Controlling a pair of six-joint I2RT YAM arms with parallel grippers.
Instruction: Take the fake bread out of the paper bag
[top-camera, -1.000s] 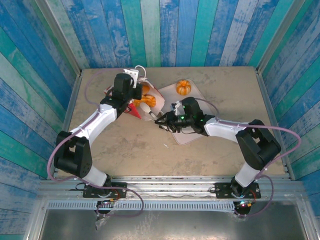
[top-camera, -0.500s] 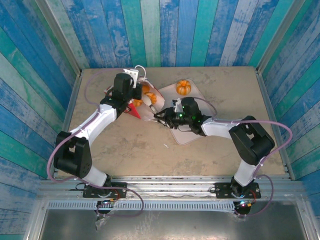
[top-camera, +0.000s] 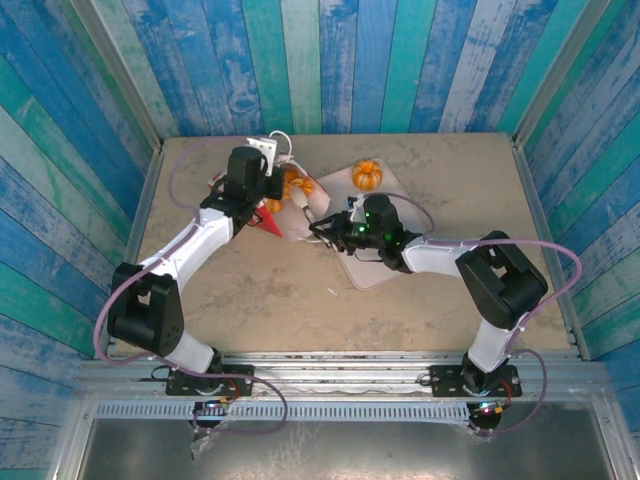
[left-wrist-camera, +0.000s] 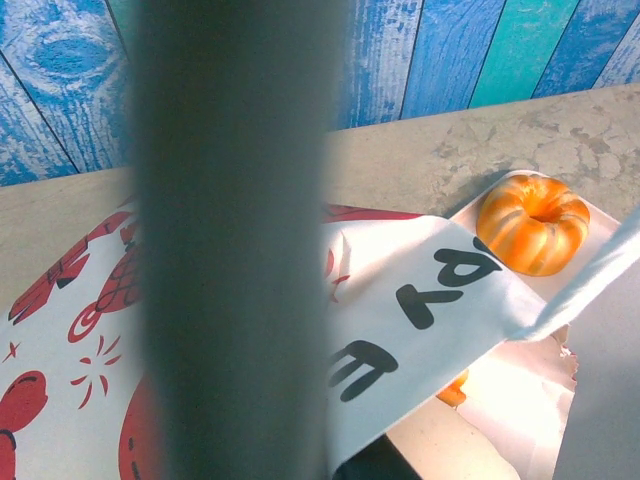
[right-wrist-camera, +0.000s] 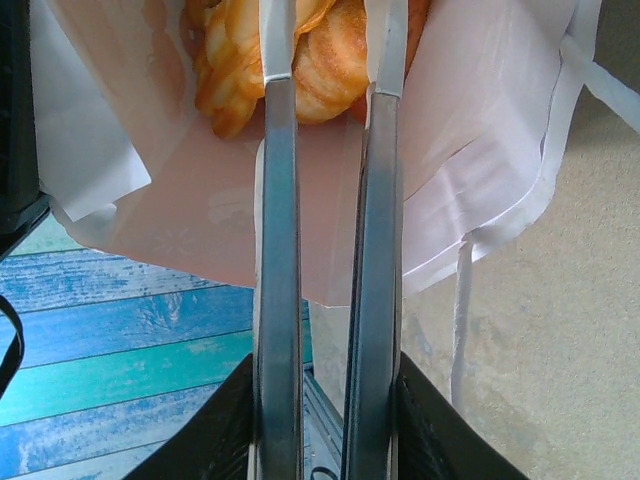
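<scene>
Right gripper farther into paper bag, tongs closing around fake bread.

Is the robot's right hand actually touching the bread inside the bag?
Not touching. In the right wrist view, the right hand reaches into the bag with tongs, and the bread sits between their tips.
</scene>
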